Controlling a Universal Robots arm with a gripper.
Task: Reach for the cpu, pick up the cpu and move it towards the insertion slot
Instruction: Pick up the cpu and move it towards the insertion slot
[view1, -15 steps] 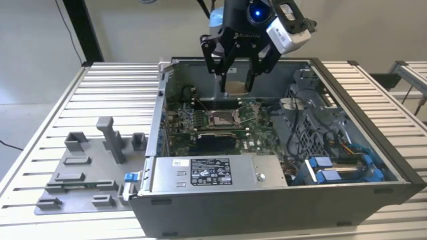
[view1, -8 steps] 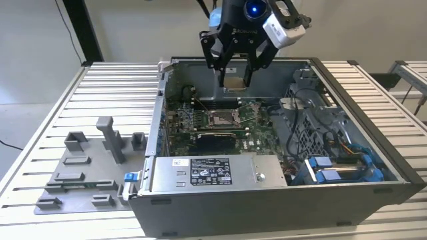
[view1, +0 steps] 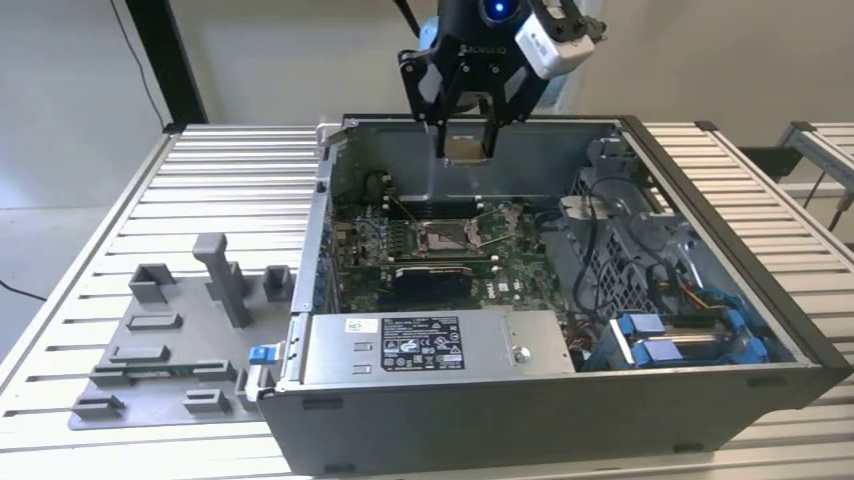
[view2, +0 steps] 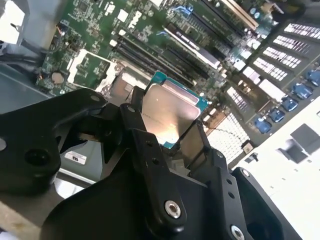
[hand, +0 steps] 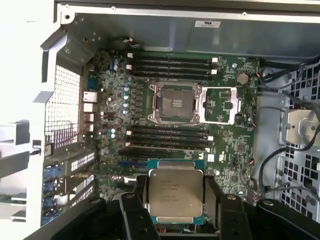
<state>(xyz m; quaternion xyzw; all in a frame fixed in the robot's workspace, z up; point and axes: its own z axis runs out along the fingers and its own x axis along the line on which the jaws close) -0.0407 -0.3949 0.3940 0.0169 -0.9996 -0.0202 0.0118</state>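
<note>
My gripper (view1: 467, 146) hangs above the open computer case, shut on the cpu (view1: 466, 148), a thin square chip with a silvery top. In both wrist views the cpu (hand: 176, 192) (view2: 167, 114) sits flat between the black fingers (hand: 135, 200), its teal edge showing. The insertion slot (hand: 174, 102) is a square metal-framed socket with a dark centre on the green board, its load plate (hand: 221, 104) swung open beside it. In the exterior view the insertion slot (view1: 442, 236) lies well below the held cpu, apart from it.
The case walls (view1: 627, 130) rise around the board. Cables and a drive cage (view1: 667, 340) fill the exterior view's right side. A power supply (view1: 427, 345) spans the front. Grey fixture blocks (view1: 187, 330) stand on the slatted table at the exterior view's left. Black memory slots (hand: 170, 65) flank the socket.
</note>
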